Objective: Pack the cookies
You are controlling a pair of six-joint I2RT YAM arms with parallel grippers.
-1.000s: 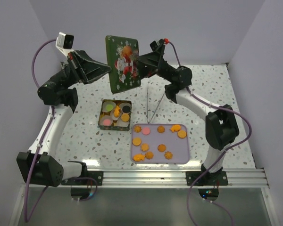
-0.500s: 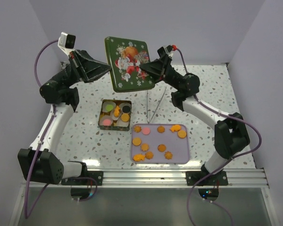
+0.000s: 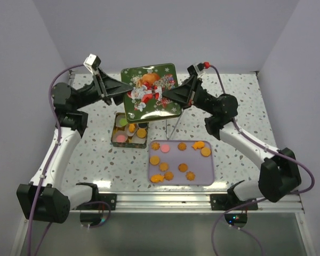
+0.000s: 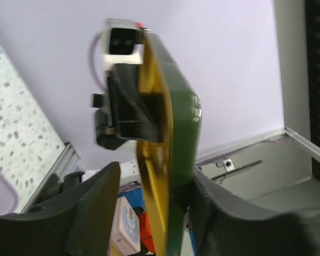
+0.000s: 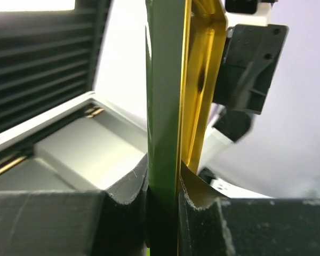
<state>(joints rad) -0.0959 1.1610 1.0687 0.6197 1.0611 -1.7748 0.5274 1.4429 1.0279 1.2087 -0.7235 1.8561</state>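
Observation:
A green tin lid (image 3: 149,93) with a Santa picture hangs tilted above the open tin (image 3: 129,145). My right gripper (image 3: 169,95) is shut on the lid's right edge; in the right wrist view both pads clamp the lid (image 5: 162,80) at the gripper (image 5: 162,184). My left gripper (image 3: 127,92) stands open around the left edge: in the left wrist view the lid (image 4: 173,133) sits in the gripper (image 4: 154,176), with a gap at its gold side. Several cookies (image 3: 141,132) lie in the tin. More cookies (image 3: 181,145), mostly orange, lie on the lilac tray (image 3: 202,170).
White paper cups (image 3: 131,128) sit inside the tin among the biscuits. The tray lies to the right of the tin, near the front rail (image 3: 202,200). The speckled tabletop (image 3: 90,154) runs left and right of both.
The lid has tipped from nearly upright toward flat and come down over the tin. The right gripper has shut on its edge, and the left jaws have opened.

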